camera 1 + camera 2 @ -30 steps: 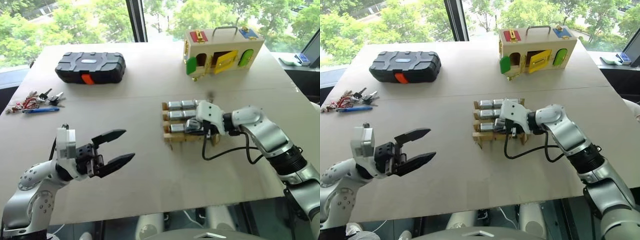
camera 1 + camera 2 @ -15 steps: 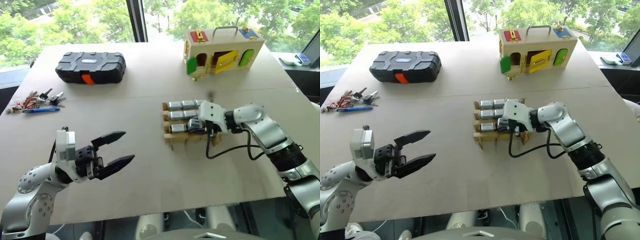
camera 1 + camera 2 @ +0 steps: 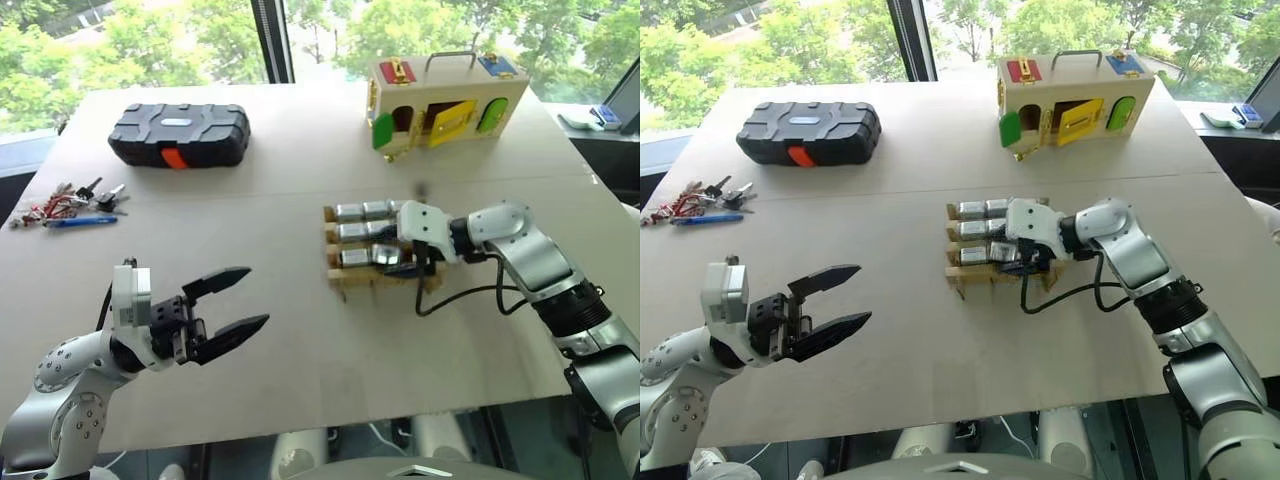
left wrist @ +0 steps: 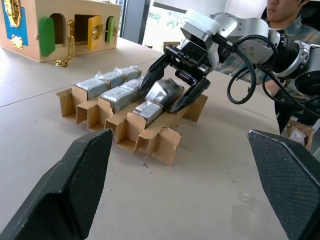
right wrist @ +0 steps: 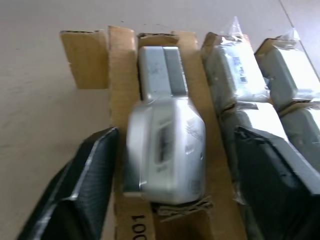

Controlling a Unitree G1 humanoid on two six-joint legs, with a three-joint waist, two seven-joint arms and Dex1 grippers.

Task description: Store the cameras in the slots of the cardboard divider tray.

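1. Pictured at mid-table: cardboard divider tray (image 3: 375, 262), its slots loaded with silver-grey cameras (image 3: 362, 211), several wrapped in clear film.
2. Nearest row: one camera (image 4: 165, 93) sitting tilted and proud of its slot, not fully seated, between the spread black fingers (image 4: 152, 74) of the right gripper (image 4: 172, 90); fingers apart on either side, no visible clamp on it.
3. Judged by look: small, rigid, fairly light blocks with rounded corners and smooth metal or film skin, likely slippery; best taken across the two long flat flanks, well clear of the rounded ends.
4. Tray itself thin slotted card, apt to flex or slide under a sideways push; straight downward press likely safer for seating the raised block.
5. Left gripper (image 3: 225, 307) held over bare table (image 3: 300, 380) well apart from the tray, fingers wide apart, holding nothing.
6. Farther off: black ribbed case (image 3: 180, 134) and keys with a blue pen (image 3: 70, 205) to the left, wooden box with coloured doors (image 3: 445, 98) behind the tray.
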